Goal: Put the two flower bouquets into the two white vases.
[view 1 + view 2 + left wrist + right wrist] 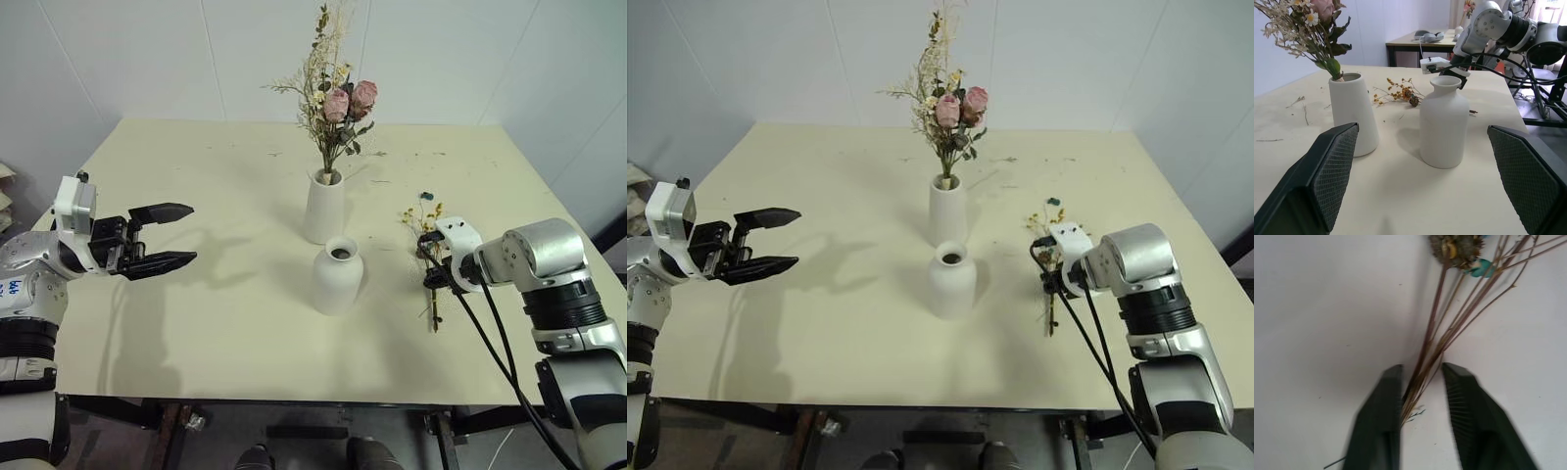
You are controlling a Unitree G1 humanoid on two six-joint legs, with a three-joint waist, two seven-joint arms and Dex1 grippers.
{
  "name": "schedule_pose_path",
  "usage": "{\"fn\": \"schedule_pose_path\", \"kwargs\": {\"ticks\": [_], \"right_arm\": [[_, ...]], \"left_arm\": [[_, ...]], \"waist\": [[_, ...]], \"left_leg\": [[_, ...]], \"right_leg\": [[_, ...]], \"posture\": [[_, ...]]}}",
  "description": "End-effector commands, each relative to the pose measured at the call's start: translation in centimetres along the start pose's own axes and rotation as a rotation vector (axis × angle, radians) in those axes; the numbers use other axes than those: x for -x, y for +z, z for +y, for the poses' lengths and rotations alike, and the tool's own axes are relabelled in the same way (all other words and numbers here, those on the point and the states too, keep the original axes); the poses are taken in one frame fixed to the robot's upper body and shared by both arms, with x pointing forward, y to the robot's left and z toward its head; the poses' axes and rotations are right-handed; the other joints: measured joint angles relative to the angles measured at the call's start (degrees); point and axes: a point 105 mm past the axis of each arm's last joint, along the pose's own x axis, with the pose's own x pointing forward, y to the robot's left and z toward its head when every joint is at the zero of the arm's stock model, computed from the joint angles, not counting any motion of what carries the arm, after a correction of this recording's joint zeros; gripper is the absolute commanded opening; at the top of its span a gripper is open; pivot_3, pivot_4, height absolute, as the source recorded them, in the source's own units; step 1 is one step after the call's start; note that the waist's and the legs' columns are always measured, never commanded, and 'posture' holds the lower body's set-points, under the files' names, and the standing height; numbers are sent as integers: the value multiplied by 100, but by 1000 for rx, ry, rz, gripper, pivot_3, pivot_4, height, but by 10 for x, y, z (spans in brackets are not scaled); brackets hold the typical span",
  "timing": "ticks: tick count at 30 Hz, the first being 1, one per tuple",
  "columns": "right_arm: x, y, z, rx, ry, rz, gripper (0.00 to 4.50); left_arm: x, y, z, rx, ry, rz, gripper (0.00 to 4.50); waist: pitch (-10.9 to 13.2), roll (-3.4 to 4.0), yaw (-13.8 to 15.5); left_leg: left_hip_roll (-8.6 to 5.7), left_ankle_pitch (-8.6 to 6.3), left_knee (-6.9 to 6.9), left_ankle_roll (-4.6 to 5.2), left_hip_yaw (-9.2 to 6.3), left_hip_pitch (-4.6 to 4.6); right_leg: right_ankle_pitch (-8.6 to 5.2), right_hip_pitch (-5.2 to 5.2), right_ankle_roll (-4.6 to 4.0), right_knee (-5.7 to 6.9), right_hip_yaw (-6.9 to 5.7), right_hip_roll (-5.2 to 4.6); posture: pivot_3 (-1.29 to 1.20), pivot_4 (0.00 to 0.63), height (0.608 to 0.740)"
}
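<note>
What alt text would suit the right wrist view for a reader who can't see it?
The right gripper has its two black fingers on either side of the thin brown stems of the small bouquet, which lies on the pale table. The stems fan away from the fingers towards a dried seed head and a small teal bit.

Both head views look down over the surface (225, 323); the left wrist view looks level across it at both vases (1444, 122), and the right wrist view looks closely down at stems (1425, 367).

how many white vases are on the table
2. The taller vase stands mid-table holding the rose bouquet; the shorter round vase stands empty just in front of it.
</note>
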Motion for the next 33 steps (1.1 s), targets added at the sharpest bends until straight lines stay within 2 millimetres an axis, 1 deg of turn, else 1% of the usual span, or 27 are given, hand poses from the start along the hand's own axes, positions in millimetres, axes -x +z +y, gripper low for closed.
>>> {"fn": "schedule_pose_path", "kwargs": {"ticks": [1,2,5,6,8,10,12,15,16,18,20,21,22,24,27,31,33], "right_arm": [[11,-3,-5,0,-14,-83,166],[14,-3,-6,0,-26,-118,43],[24,-3,-20,-18,-107,-205,43],[28,0,-24,-19,-132,-249,43],[39,9,-29,-33,-156,-356,43],[55,26,-34,-52,-174,-539,43],[69,36,-37,-56,-197,-682,43],[91,53,-34,-44,-217,-897,43],[102,60,-31,-36,-219,-987,43],[112,66,-28,-23,-222,-1079,43],[138,83,-3,45,-164,-1284,43],[147,87,7,67,-136,-1349,43],[152,92,22,89,-82,-1402,43],[152,100,46,107,13,-1438,43],[156,113,71,125,114,-1491,43],[158,128,97,153,203,-1525,43],[155,130,112,173,265,-1523,43]], "left_arm": [[-3,11,-9,-46,-122,-4,4500],[-4,10,-8,-44,-121,-5,4500],[-8,7,-3,-36,-118,-7,4500],[-10,7,-2,-34,-120,-9,4500],[-15,8,1,-32,-126,-22,4500],[-22,8,4,-31,-138,-27,4500],[-27,9,7,-31,-144,-34,4500],[-35,8,13,-29,-148,-39,4500],[-38,7,13,-23,-154,-41,4500],[-41,7,15,-17,-158,-42,4500],[-49,6,16,-7,-174,-56,4500],[-51,6,17,-4,-180,-60,4500],[-54,8,17,-1,-188,-71,4500],[-57,11,17,0,-196,-83,4500],[-53,14,19,-6,-189,-69,4500],[-45,17,20,-17,-168,-40,4500],[-41,20,21,-26,-157,-35,4500]], "waist": [[-1,-1,2],[-1,-1,4],[0,-1,-2],[-1,-1,-7],[1,1,-12],[1,1,-34],[1,1,-47],[1,1,-64],[1,1,-69],[1,2,-68],[1,2,-77],[2,2,-80],[2,2,-86],[2,2,-130],[2,3,-165],[3,4,-176],[3,4,-168]], "left_leg": [[0,0,-1,0,-1,-1],[0,-1,-1,1,-2,-2],[0,-2,0,3,-1,-6],[0,-2,0,3,-1,-6],[0,-2,2,3,-1,-4],[0,-1,2,3,0,-2],[2,-1,1,3,-1,1],[2,-1,-1,3,-1,1],[2,-1,-1,3,0,0],[2,-2,-2,3,0,-1],[2,-2,-3,3,-1,-1],[2,-2,-4,3,-1,-1],[2,-1,-4,3,-1,-1],[2,-1,-3,3,-1,0],[2,-1,-2,2,-3,1],[3,-1,-4,3,-4,2],[3,-1,-5,3,-5,1]], "right_leg": [[0,0,0,-1,-1,0],[-1,0,1,-2,-2,0],[0,-1,1,-3,-2,0],[0,-1,2,-3,-2,0],[0,-1,2,0,-1,0],[0,-1,2,3,-1,1],[0,-1,2,6,-1,4],[0,-1,2,5,0,4],[0,-1,2,3,1,3],[0,-1,3,2,1,4],[0,-1,3,2,1,4],[0,-2,3,3,1,4],[0,-2,3,5,1,4],[0,-2,3,7,1,4],[0,-2,3,10,1,4],[-1,-5,2,15,1,5],[-1,-6,1,14,1,4]], "posture": [[0,150,740],[0,150,740],[0,150,740],[0,150,740],[0,150,740],[0,150,740],[0,150,740],[0,150,740],[0,150,740],[0,150,740],[0,150,740],[0,150,740],[0,150,740],[0,150,740],[0,150,740],[0,150,740],[0,150,740]]}}
